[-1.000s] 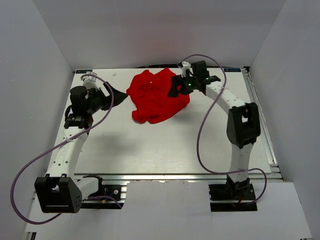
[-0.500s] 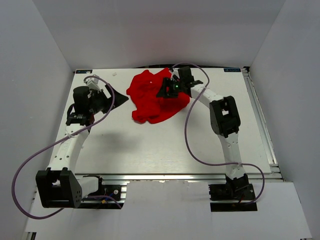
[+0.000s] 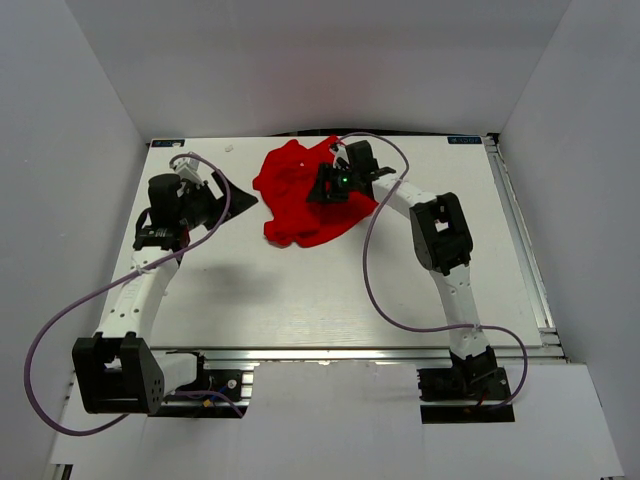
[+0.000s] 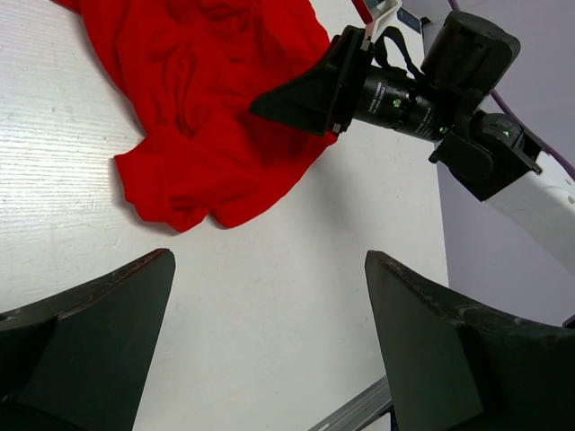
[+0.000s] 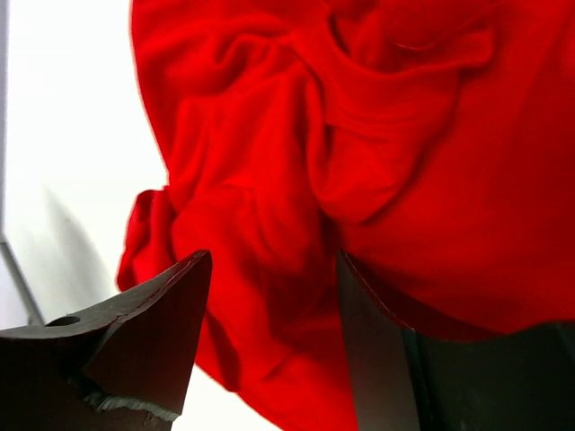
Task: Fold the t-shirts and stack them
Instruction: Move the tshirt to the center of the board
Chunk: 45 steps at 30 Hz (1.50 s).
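A white table sits inside a plain white-walled enclosure, seen from above. The red t-shirt lies crumpled at upper centre, close to the table's far edge. Bare tabletop fills the lower half of the frame and the right side. The left gripper sits just left of the cloth's edge. The right gripper is over the shirt's right part.

In the left wrist view, the left gripper's two dark fingers stand wide apart at the bottom corners, nothing between them but white table. The shirt's rumpled hem lies in the upper left, clear of them. The right gripper's dark tip rests on its upper right edge.

In the right wrist view, wrinkled red cloth fills most of the frame. The right gripper's fingers are spread apart at the bottom, cloth showing between them. White table shows at the left.
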{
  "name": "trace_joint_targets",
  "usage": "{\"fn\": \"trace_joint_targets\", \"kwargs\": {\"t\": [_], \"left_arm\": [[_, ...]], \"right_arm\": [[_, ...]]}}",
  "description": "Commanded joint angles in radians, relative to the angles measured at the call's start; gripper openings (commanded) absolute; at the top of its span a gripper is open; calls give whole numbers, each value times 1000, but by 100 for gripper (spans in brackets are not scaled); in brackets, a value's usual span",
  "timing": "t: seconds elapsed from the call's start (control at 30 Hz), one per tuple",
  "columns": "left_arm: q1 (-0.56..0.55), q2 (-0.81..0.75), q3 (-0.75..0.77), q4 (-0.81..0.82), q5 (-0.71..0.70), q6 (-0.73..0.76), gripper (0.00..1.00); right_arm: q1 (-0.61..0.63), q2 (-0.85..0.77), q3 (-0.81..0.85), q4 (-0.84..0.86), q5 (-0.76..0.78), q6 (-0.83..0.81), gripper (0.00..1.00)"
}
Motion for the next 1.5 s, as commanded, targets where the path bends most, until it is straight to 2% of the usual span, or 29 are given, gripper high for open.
{"fn": "trace_joint_targets", "kwargs": {"t": [0.0,0.17,0.27,0.43,0.57,0.63,0.67,0.77,0.8,0.83,1.13,1.47], "left_arm": [[-2,-20,-1,-12,0,14,98],[-2,-17,-7,-15,0,20,98],[-2,-11,-3,-15,3,20,98],[-2,-11,4,-13,3,27,98],[-2,-16,-1,-15,-1,27,98],[-3,-22,-3,-15,-1,24,98],[-2,-22,-4,-15,-1,24,98],[-2,-26,0,-15,-1,30,98],[-2,-30,2,-16,-1,30,98],[-2,-31,4,-18,-1,33,98],[-2,-71,-29,33,11,21,98],[-2,-77,-50,115,94,-2,98]], "right_arm": [[3,-4,30,-14,49,-45,64],[3,-15,25,-30,75,-70,63],[8,-12,16,-28,59,-68,50],[26,-20,-5,-30,34,-56,48],[34,-38,-18,-27,3,-45,38],[34,-46,-22,-19,-17,-34,31],[32,-50,-22,-16,-21,-33,31],[29,-84,-18,-14,-30,-48,13],[26,-98,-13,-20,-32,-62,4],[17,-116,-1,-25,-43,-74,1],[-52,-423,25,-48,-141,-297,0],[-117,-698,-125,-2,-143,-390,0]]}}
